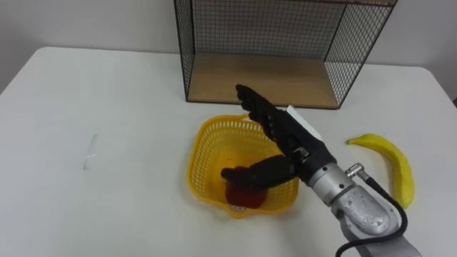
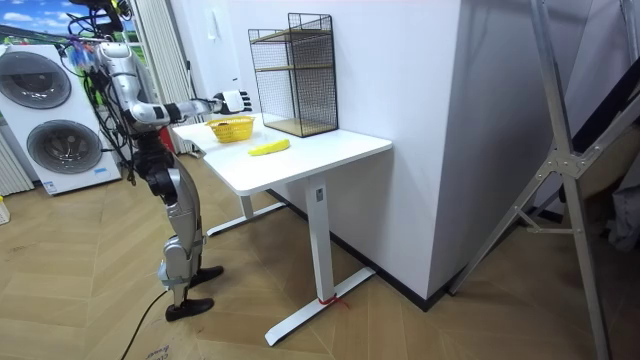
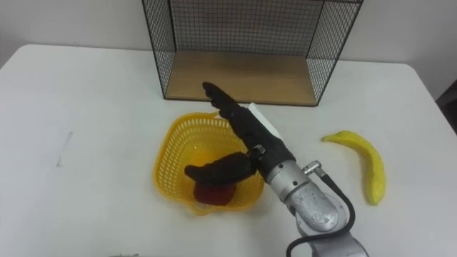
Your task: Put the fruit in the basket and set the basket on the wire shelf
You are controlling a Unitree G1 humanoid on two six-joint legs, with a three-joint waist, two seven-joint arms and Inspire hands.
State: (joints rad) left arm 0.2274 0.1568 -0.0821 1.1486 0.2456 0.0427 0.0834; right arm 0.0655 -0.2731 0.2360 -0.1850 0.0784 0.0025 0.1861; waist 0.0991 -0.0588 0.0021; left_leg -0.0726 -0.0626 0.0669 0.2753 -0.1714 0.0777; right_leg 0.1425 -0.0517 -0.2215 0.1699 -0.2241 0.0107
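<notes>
A yellow plastic basket (image 1: pixel 207 153) (image 3: pixel 171 153) (image 2: pixel 231 128) sits on the white table in front of the wire shelf. A red fruit (image 1: pixel 241 195) (image 3: pixel 212 193) lies inside it near the front wall. My right hand (image 1: pixel 282 135) (image 3: pixel 246 132) hovers over the basket, open, with straight fingers pointing toward the shelf and the thumb spread just above the red fruit. It holds nothing. A yellow banana (image 1: pixel 393 160) (image 3: pixel 360 164) (image 2: pixel 269 148) lies on the table to the right of the basket.
The black wire shelf (image 1: pixel 275 43) (image 3: pixel 246 39) (image 2: pixel 292 70) with a wooden floor stands at the table's back, its open side facing me. In the room view I stand at the white table's (image 2: pixel 300 155) end, washing machines (image 2: pixel 40 120) behind me.
</notes>
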